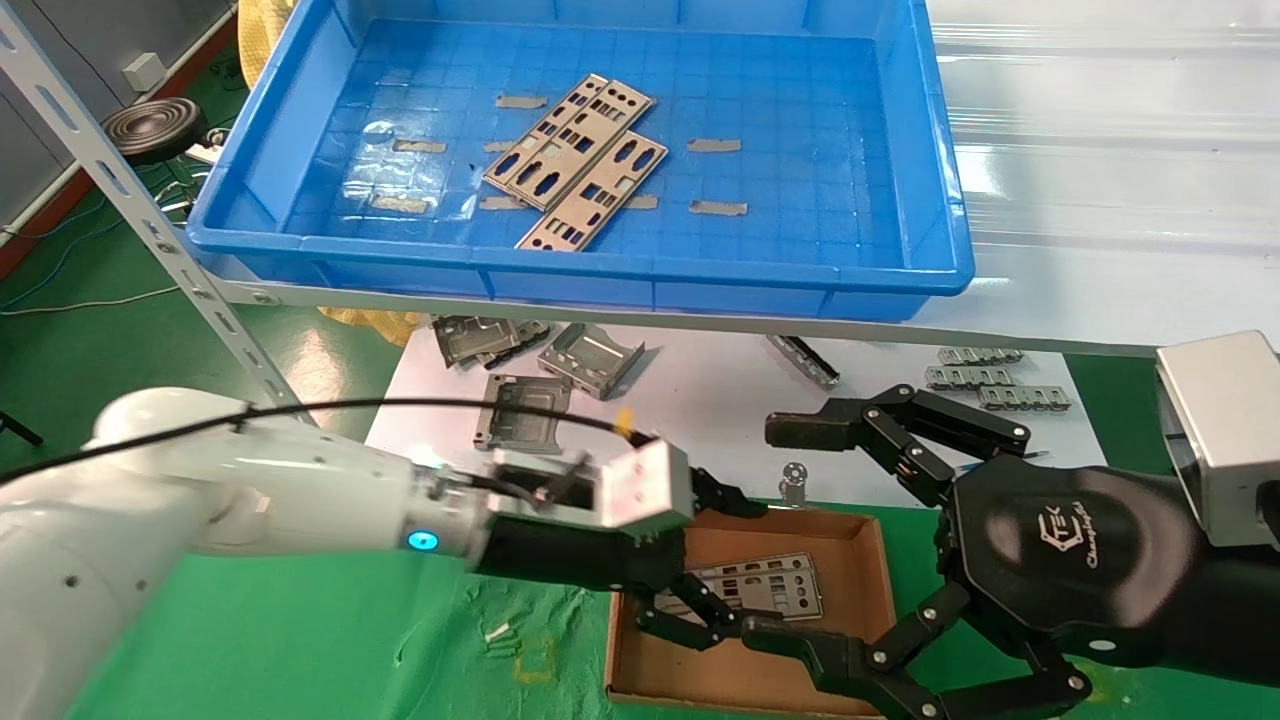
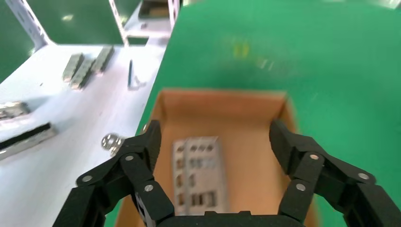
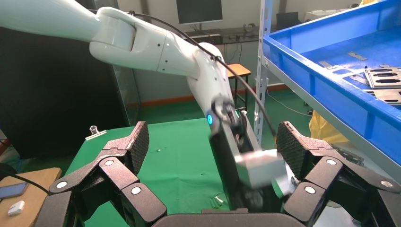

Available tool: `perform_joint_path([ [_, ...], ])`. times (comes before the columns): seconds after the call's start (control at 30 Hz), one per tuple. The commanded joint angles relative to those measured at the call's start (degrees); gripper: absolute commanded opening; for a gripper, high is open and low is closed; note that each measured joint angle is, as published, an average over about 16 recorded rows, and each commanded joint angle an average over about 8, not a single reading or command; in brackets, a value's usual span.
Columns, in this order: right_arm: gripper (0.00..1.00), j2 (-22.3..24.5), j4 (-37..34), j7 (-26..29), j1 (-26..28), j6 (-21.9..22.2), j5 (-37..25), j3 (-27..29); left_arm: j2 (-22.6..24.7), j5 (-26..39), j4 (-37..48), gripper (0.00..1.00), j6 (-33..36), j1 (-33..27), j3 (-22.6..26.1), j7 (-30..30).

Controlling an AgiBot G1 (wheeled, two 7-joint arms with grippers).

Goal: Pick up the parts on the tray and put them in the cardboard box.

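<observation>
The blue tray [image 1: 600, 275] sits on the shelf at the top and holds a few overlapping grey punched plates [image 1: 575, 160]. The cardboard box [image 1: 882, 600] lies on the green cloth at the bottom centre, with two overlapping plates flat inside. My left gripper [image 1: 725, 565] hangs open and empty just above the box. In the left wrist view the left gripper [image 2: 215, 135] straddles those plates [image 2: 201, 175] inside the box [image 2: 222, 97] without touching them. My right gripper [image 1: 780, 530] is open and empty to the right of the box, and the right wrist view [image 3: 213, 137] shows the tray [image 3: 321, 80].
A white sheet below the shelf carries folded metal brackets [image 1: 590, 355], clip strips [image 1: 980, 375] and a small metal ring [image 1: 793, 480]. A slanted perforated shelf post [image 1: 150, 230] stands at the left. Green cloth [image 1: 300, 640] covers the lower table.
</observation>
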Motion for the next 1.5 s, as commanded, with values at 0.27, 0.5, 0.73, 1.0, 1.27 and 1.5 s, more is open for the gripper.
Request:
perform_joint_path([
  [0.27, 1.0, 0.0, -0.01, 0.0, -0.01, 0.01, 0.01, 0.01, -1.96, -4.62, 4.16, 1.0, 9.92, -1.39, -1.62, -3.46],
  [0.5, 1.0, 0.0, -0.01, 0.0, -0.01, 0.01, 0.01, 0.01, -2.18, -4.07, 3.25, 1.0, 9.21, -1.0, -1.91, -3.4],
  [0.73, 1.0, 0.0, -0.02, -0.01, -0.01, 0.01, 0.01, 0.01, -5.4, -4.3, -1.67, 1.0, 9.06, 1.37, -5.57, -5.84],
  [1.0, 1.0, 0.01, -0.02, -0.01, -0.01, 0.01, 0.01, 0.01, -10.61, -4.6, -9.68, 1.0, 8.81, 5.18, -11.48, -9.78],
  [1.27, 1.0, 0.01, -0.02, -0.01, -0.01, 0.01, 0.01, 0.01, -15.82, -4.91, -17.68, 1.0, 8.56, 8.99, -17.37, -13.71],
  [1.5, 1.0, 0.01, -0.02, -0.01, -0.01, 0.01, 0.01, 0.01, -20.38, -5.17, -24.69, 1.0, 8.34, 12.33, -22.54, -17.16],
])
